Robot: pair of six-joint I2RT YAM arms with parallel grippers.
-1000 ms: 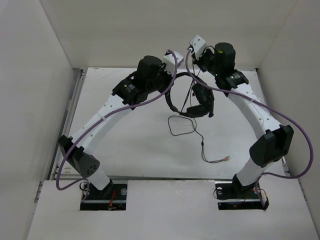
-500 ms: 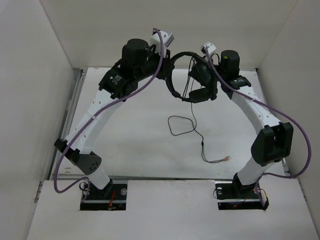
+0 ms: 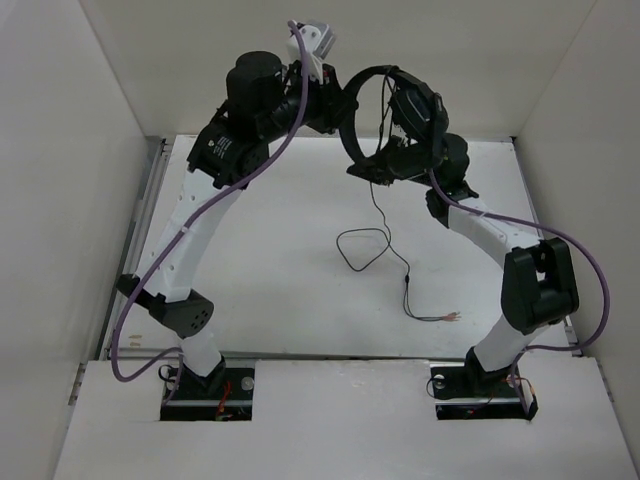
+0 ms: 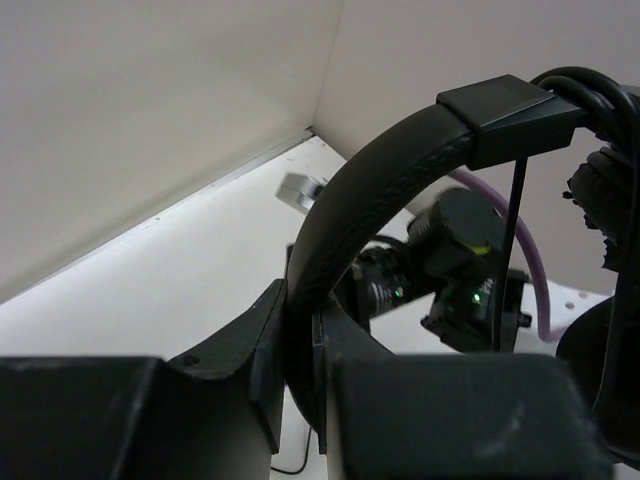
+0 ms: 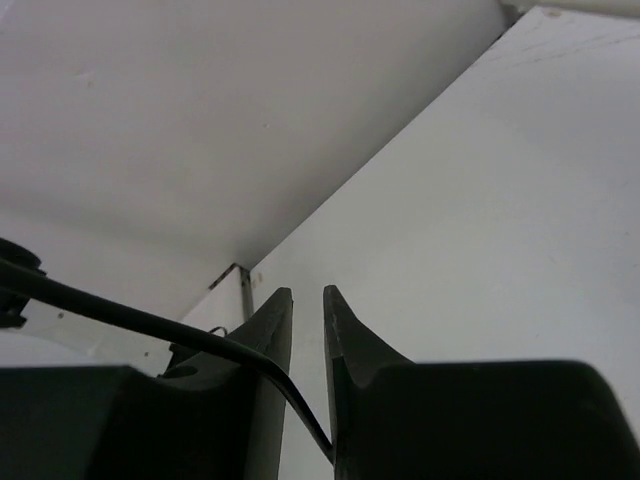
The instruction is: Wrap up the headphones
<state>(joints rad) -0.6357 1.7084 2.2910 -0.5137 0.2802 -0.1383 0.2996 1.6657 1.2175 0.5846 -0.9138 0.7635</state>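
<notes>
Left gripper pinches the headphones up high so the cord hangs free for winding, right gripper barely parted around it.

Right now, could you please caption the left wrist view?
Left pincer clamped on the headphones, with the right arm beyond.

Left wrist: the headphones headband runs off the right edge. The earcup is cropped there, and the foreground is soft.
Right wrist: the cord exits at the left edge and drops between the right gripper fingers; grip undeterminable.
Top: the wire tips are too small to resolve.
</notes>
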